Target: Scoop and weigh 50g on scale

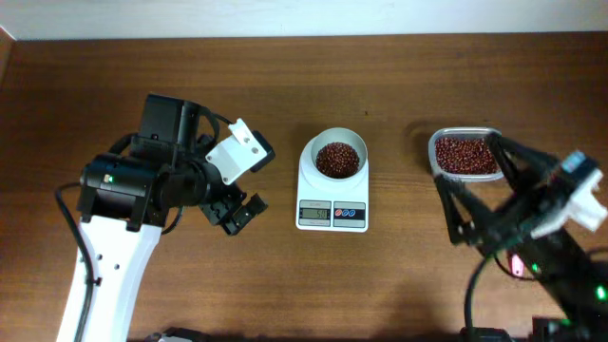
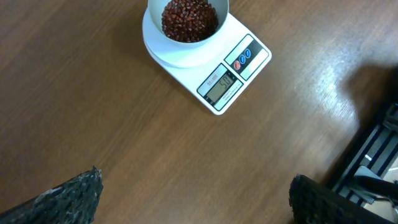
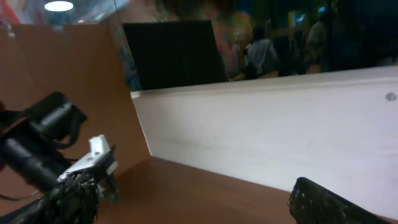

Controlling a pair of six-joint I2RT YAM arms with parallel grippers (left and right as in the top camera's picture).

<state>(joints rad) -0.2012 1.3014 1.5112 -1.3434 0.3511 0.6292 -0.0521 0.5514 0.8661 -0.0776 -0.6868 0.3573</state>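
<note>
– Red-brown beans (image 1: 336, 160) sit heaped in the bowl (image 1: 311, 152) of the scale (image 1: 332, 215), mid-table. So what worries you?
– Both my tools are slack. My left gripper (image 2: 196, 180) hangs with its fingers (image 2: 68, 196) spread wide and nothing between them, just left of the scale. My right gripper (image 3: 196, 193) is spread and bare too, and its arm (image 1: 532, 209) reaches over the clear tub (image 1: 461, 132) of spare beans
– No scoop?
– There is a pink one, partly hidden under my right arm. If I must top up, I'd judge that pinching loose beans with bare fingers would scatter them across the wooden table (image 1: 285, 285)
– And the reading?
– The digits read 50, so I am at the target. One careless load could overshoot
– Anything else?
– My left fingers are near the scale, and a nudge would shove the bowl and spoil the weight. My right arm, dropping, could clip the tub's rim and tip it
</note>
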